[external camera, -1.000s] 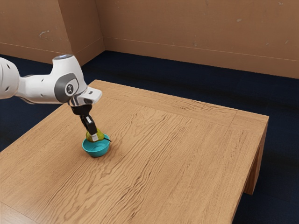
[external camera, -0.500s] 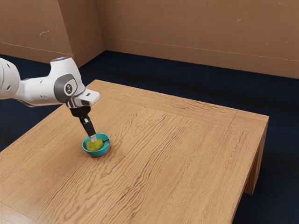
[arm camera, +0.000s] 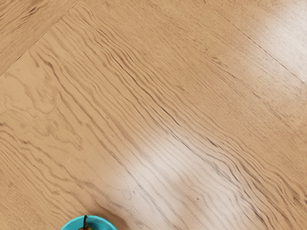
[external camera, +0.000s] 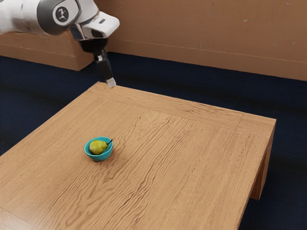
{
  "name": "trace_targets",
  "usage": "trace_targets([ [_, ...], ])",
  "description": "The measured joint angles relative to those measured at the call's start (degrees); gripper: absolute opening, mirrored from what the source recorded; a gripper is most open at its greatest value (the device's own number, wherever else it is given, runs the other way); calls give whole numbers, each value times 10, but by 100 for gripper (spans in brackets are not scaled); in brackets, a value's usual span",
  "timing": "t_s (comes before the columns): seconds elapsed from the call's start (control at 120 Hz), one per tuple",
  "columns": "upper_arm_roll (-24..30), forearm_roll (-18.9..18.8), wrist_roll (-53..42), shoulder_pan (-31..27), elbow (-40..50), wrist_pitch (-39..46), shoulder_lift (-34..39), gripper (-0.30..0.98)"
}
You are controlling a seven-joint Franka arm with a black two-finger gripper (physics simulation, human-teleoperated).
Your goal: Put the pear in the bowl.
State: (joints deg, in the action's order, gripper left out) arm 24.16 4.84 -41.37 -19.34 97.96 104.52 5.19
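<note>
The pear [external camera: 98, 147] is lying in the bowl [external camera: 100, 158], left of centre in the exterior view, so the placing is looking done. Its long axis is running across the bowl, the stem [external camera: 110, 142] pointing toward the exterior view's right and a little up. The tool [external camera: 111, 83] is hanging well clear at upper left; whether it's open or closed, I can't tell. The next move is calling only for staying clear.
</note>
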Motion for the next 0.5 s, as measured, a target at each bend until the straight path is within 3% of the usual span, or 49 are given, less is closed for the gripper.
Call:
trace_targets([
  [0.117,8,-9,74,8,-54,-70,-3,68],
  [0.367,15,-12,207,-9,-63,-138,-16,69],
  [0.4,-41,-13,224,60,-62,-143,-14,69],
  [0.458,-186,-16,251,227,-61,-152,-13,69],
  [0.5,-259,-22,269,307,-61,-156,-16,68],
])
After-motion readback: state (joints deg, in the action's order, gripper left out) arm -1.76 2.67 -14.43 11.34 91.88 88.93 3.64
